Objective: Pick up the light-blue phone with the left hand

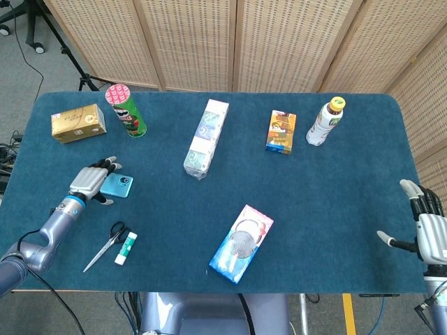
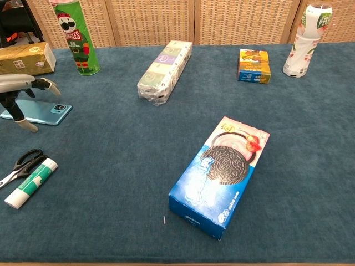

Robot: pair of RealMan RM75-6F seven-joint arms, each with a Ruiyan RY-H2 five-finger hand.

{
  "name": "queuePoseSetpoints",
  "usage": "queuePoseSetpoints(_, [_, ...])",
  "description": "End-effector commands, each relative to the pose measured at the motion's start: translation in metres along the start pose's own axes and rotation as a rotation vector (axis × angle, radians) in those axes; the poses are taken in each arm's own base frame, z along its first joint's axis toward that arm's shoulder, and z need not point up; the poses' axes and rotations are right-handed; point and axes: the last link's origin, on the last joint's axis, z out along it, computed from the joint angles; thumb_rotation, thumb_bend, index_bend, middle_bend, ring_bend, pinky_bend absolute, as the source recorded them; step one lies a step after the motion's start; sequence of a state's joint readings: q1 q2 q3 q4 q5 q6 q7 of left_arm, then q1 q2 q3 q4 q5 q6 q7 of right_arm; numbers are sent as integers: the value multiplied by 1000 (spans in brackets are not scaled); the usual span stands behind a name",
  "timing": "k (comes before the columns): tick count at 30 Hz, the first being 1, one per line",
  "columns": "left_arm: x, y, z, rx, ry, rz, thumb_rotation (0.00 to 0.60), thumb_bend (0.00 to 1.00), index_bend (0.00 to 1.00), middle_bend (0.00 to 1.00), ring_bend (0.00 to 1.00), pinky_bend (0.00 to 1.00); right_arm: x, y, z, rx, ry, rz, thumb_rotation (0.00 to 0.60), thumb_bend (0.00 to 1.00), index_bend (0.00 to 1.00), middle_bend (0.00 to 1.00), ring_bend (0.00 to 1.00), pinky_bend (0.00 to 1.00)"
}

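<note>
The light-blue phone (image 1: 117,186) (image 2: 45,112) lies flat on the blue cloth at the table's left side, camera end pointing right. My left hand (image 1: 89,182) (image 2: 21,91) hovers over its left half, fingers spread above it and the thumb down at its near edge; it does not hold the phone. My right hand (image 1: 427,225) stays open at the table's right edge, far from the phone; the chest view does not show it.
Scissors (image 1: 105,245) and a glue stick (image 1: 126,248) lie just in front of the phone. A green chips can (image 1: 126,110) and a gold box (image 1: 78,123) stand behind it. A wrapped pack (image 1: 207,137), a cookie box (image 1: 242,242), a small carton (image 1: 281,131) and a bottle (image 1: 325,121) lie further right.
</note>
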State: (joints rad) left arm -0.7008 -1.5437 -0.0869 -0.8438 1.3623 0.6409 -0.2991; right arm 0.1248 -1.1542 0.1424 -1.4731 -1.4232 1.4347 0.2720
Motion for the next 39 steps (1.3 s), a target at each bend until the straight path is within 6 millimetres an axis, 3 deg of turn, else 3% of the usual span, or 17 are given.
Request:
queuePoseSetpoints(1, [-1, 1, 0, -3, 13, 4, 600, 0, 299, 184, 168, 277, 0, 0, 0, -1, -1, 0, 600, 0, 0, 0, 0, 0])
queuePoseSetpoints(6, [-6, -1, 0, 1, 30, 26, 600, 0, 423, 293, 248, 348, -1, 0, 0, 0, -5, -2, 600, 0, 0, 0, 0, 0])
queuePoseSetpoints(11, [-12, -3, -3, 9, 56, 32, 600, 21, 478, 332, 285, 381, -1, -1, 0, 1, -5, -1, 600, 0, 0, 0, 0, 0])
queuePoseSetpoints(13, [-13, -4, -4, 11, 55, 26, 600, 72, 488, 338, 292, 387, -1, -1, 0, 2, -5, -1, 600, 0, 0, 0, 0, 0])
queuePoseSetpoints(19, [-13, -5, -11, -24, 55, 61, 600, 412, 492, 341, 294, 390, 0, -1, -1, 3, -5, 1, 600, 0, 0, 0, 0, 0])
queuePoseSetpoints(22, [-10, -6, -15, -43, 47, 80, 600, 503, 492, 341, 294, 390, 0, -1, -1, 3, -5, 1, 600, 0, 0, 0, 0, 0])
queuePoseSetpoints(31, [8, -9, -29, -79, 31, 163, 600, 674, 492, 342, 294, 390, -1, -1, -1, 5, -10, 0, 600, 0, 0, 0, 0, 0])
queuePoseSetpoints(39, [15, -5, -26, -74, 43, 214, 600, 708, 491, 343, 294, 390, -1, -2, -1, 8, -12, 1, 600, 0, 0, 0, 0, 0])
